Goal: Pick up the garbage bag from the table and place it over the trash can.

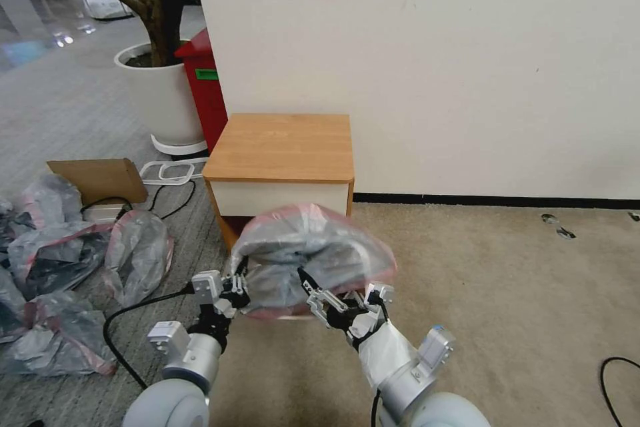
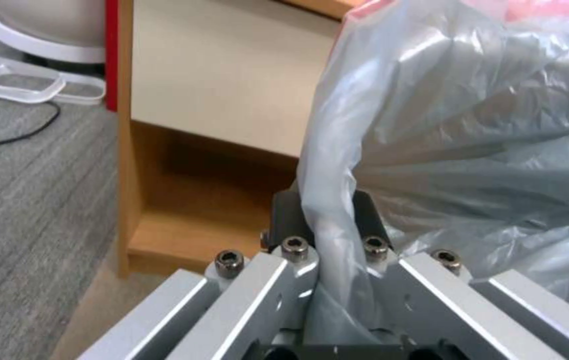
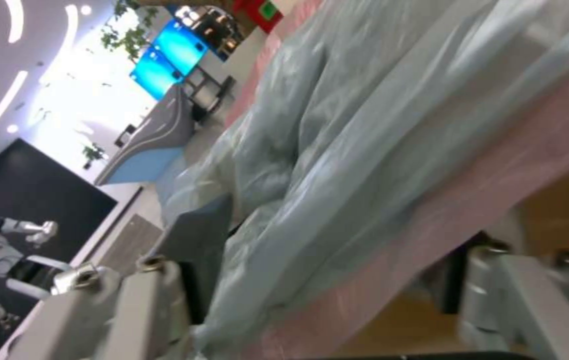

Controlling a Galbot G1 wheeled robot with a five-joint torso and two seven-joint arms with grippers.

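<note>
Carpet by the wall, table (image 1: 280, 147) top bare: the left gripper holds the garbage bag (image 1: 310, 250) in front of the table's front edge.
Left gripper (image 2: 328, 235) is clamped on film and right gripper (image 1: 320, 298) is closing on it; keep the pink rim taut and spread wide before lowering.

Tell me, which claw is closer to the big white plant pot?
Left. The left gripper holds the garbage bag on the planter side; the right gripper is farther away.

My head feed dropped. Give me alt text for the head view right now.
The left hand holds the garbage bag spread open in the air in front of the table: left hand grips its left edge, right hand is closing on its lower right. More filled grey bags lie on the floor to the left.
</note>
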